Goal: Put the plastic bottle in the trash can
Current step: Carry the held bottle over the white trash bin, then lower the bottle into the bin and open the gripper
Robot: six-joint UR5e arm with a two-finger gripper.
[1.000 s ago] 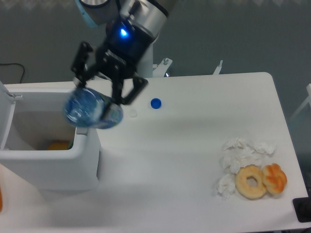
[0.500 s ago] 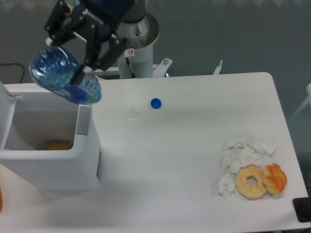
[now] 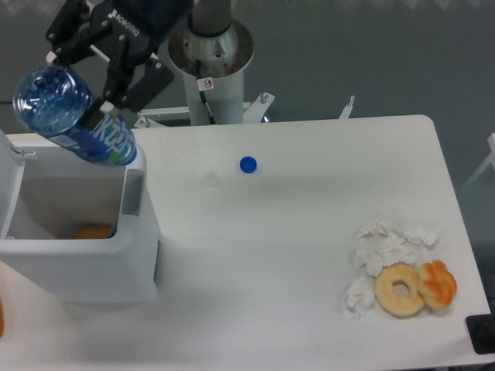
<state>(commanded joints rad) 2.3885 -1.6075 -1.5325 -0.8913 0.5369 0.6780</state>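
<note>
A small blue cap (image 3: 247,164) lies on the white bench (image 3: 309,255), right of and below the gripper. Far right and lower, crumpled tissues (image 3: 384,246) touch a doughnut (image 3: 400,289) and an orange pastry (image 3: 438,284).

Robotics laboratory bench. A pedestal-mounted robot arm (image 3: 210,54) is standing behind a plain white table (image 3: 309,255) that is sitting against a bare grey floor; staged test props, a doughnut (image 3: 400,289) and crumpled tissues (image 3: 384,243), are lying on it.
</note>
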